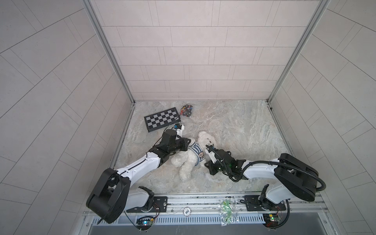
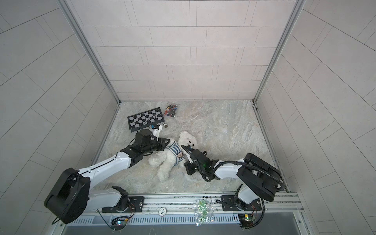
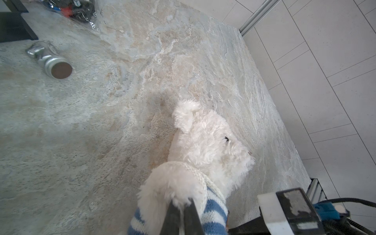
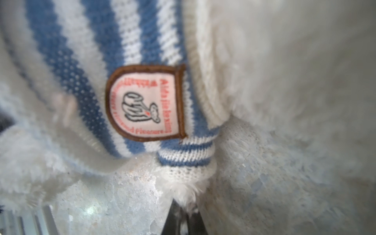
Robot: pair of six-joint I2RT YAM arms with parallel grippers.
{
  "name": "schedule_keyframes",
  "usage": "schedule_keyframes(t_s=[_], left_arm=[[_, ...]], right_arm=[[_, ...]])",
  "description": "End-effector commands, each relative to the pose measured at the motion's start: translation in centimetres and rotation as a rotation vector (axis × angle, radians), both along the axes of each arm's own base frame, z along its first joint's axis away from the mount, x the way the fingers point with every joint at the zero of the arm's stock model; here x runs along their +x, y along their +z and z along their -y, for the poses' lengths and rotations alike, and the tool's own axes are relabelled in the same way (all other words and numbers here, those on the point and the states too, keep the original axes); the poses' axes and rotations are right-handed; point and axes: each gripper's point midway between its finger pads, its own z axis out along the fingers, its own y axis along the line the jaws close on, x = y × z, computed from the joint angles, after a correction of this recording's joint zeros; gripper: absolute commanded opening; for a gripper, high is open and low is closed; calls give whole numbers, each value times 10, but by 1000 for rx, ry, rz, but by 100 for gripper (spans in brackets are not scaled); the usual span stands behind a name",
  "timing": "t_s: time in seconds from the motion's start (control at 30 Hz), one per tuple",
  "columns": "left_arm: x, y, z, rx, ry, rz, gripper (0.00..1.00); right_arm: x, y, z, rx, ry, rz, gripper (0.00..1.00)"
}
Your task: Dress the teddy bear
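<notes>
1. The left gripper (image 3: 181,201) is pinched tight on a tuft of white fur, the paw poking out of one striped sleeve in the left wrist view. My guess is it grips there to draw that arm fully through.
2. The right gripper (image 4: 183,205) is likewise clamped shut on fur at the end of the opposite cuff, just beside the badge (image 4: 145,102). It looks like the same purpose from the other side.
3. Between them the teddy bear (image 1: 183,164) lies on its back, left of the middle of the table (image 1: 234,126), with its head toward the back wall and its legs toward the arms' bases. Pinned at both paws, it can't roll.
4. The blue-and-white shirt (image 1: 194,150) is over its head and round its chest, and both paws show. The hem looks bunched high, so tugging it down may be what remains.
5. Farther off, a chessboard (image 1: 161,122) and a bag of small parts (image 1: 187,110) sit near the back left corner, well apart from the work.
</notes>
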Motion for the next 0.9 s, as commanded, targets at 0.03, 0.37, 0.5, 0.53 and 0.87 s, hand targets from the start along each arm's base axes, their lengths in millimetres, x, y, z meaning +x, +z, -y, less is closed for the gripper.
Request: schedule_keyframes(t_s=[0.03, 0.37, 0.5, 0.53, 0.87], left_arm=[[-3, 4, -9, -13, 21, 17, 0], [-40, -16, -16, -41, 12, -43, 0], [-61, -30, -10, -22, -17, -67, 0], [-65, -33, -8, -25, -20, -73, 0], [-82, -29, -10, -81, 5, -50, 0]], right_arm=[[1, 8, 19, -54, -43, 29, 0], [21, 11, 83, -248, -190, 53, 0], [29, 12, 80, -261, -169, 48, 0], [30, 15, 77, -257, -162, 40, 2], [41, 67, 59, -153, -146, 109, 44]])
